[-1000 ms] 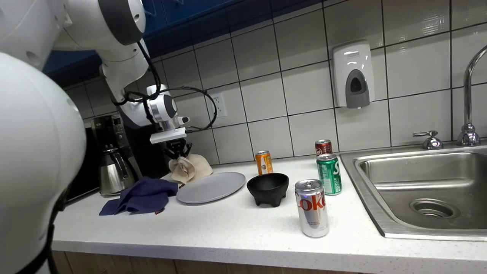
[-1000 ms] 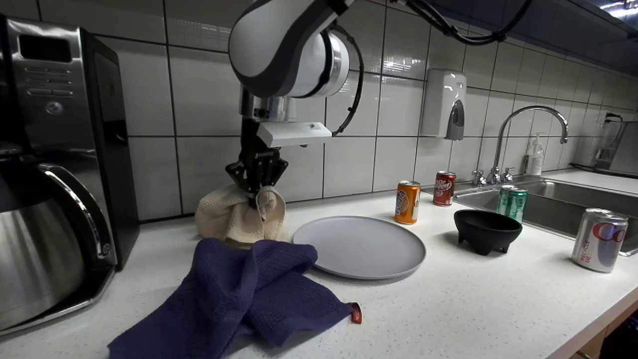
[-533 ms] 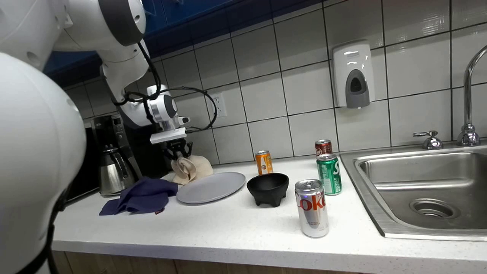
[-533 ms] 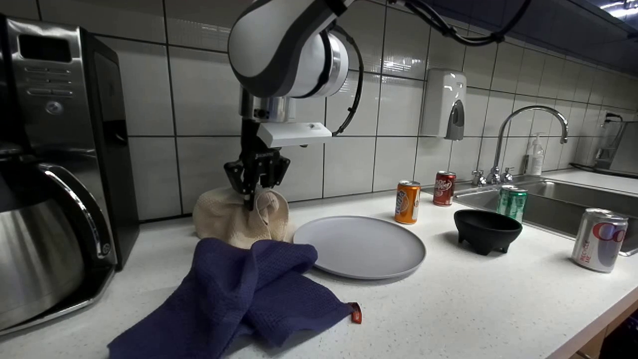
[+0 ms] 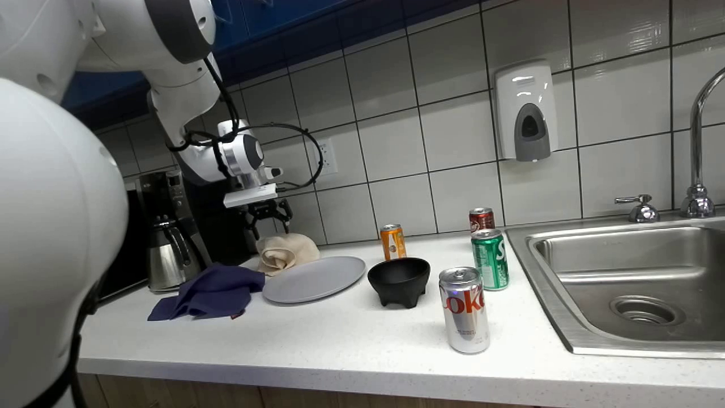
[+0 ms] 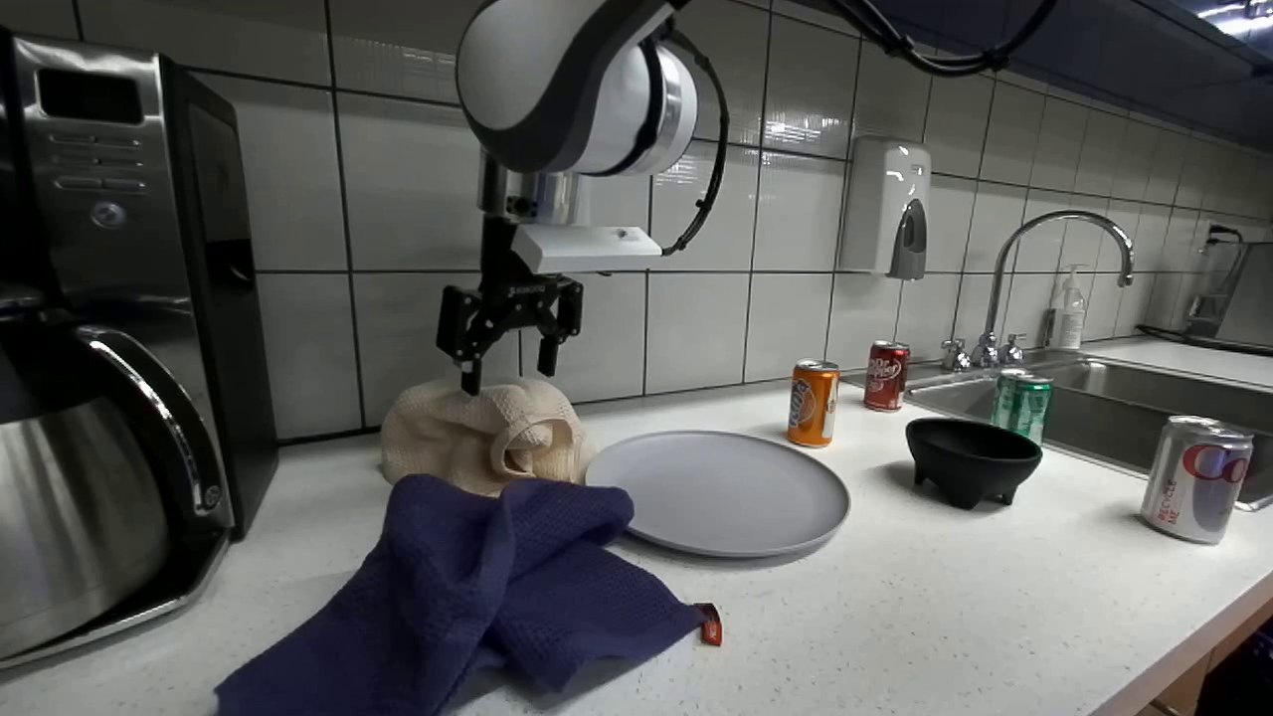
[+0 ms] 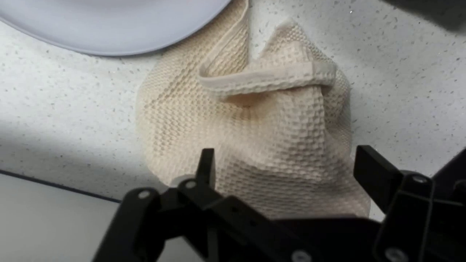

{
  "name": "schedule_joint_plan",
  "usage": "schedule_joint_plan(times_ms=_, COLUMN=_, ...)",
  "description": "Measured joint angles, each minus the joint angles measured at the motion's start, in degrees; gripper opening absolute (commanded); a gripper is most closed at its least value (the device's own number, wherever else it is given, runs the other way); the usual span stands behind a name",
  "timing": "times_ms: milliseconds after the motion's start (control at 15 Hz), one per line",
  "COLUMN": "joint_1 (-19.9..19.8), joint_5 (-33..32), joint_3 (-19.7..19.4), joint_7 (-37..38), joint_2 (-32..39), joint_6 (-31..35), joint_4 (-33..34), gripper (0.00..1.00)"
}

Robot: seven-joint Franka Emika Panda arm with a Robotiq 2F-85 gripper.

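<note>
Above the far left of the counter (image 6: 895, 617), at the end of the white arm (image 6: 537, 80): the black gripper (image 6: 509, 369), pointing down, with jaws set wide apart. Directly below, the beige towel (image 6: 467, 438), heaped loosely close to the tiled wall (image 6: 408, 328) and free of any grip. Seen in the wrist view: spread between the jaws and out beyond them, with a loop-like hem across the middle and one pale edge running in under the rim of the grey plate (image 6: 716, 497). Hard to judge from these angles: light contact between jaws and beige towel, or a slight gap.

On the near side of the beige towel, crumpled, the navy towel (image 6: 477, 587), with a small red tag (image 6: 709, 626) at its right corner. To the right of both, lying flat, the grey plate. To the left of both, a coffee maker (image 6: 109, 164) with a steel carafe (image 6: 80, 507).

Right of the plate, toward the wall, an upright orange can (image 6: 814, 403); farther right, a dark red can (image 6: 885, 378). Nearer than these, on short legs, a black bowl (image 6: 975, 467). By the left edge of the steel sink (image 5: 545, 283), a green can (image 5: 490, 260). Right of the bowl and nearest the counter's front edge, a silver can (image 5: 464, 311) with red lettering. At the far right, behind the sink, a curved chrome faucet (image 5: 696, 153). Fixed to the tiled wall, a white soap dispenser (image 5: 524, 107).
</note>
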Motion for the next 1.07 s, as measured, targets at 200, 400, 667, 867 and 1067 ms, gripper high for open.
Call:
schedule_joint_plan(times_ms=200, joint_1=-0.1, joint_5=0.0, joint_3=-0.7, joint_7=1.3, joint_2=-1.4, joint_6=0.1, joint_4=-1.0, gripper=1.00)
schedule_joint_plan(times_ms=400, joint_1=-0.2, joint_5=0.0, joint_3=-1.6, joint_7=3.6, joint_2=-3.9, joint_6=0.9, joint_4=-4.1, gripper=1.00)
schedule_joint_plan(times_ms=667, joint_1=-0.3, joint_5=0.0, joint_3=-2.7, joint_7=6.8, joint_2=-8.9, joint_6=2.8, joint_4=-11.0, gripper=1.00)
schedule_joint_plan(times_ms=867, joint_1=-0.4, joint_5=0.0, joint_3=-3.1, joint_7=8.8, joint_2=-13.5, joint_6=4.0, joint_4=-17.6, gripper=1.00)
schedule_joint_plan(times_ms=1067, joint_1=-0.9, joint_5=0.0, joint_3=-3.1, joint_7=10.1, joint_2=-18.6, joint_6=5.0, joint_4=-24.7, gripper=1.00)
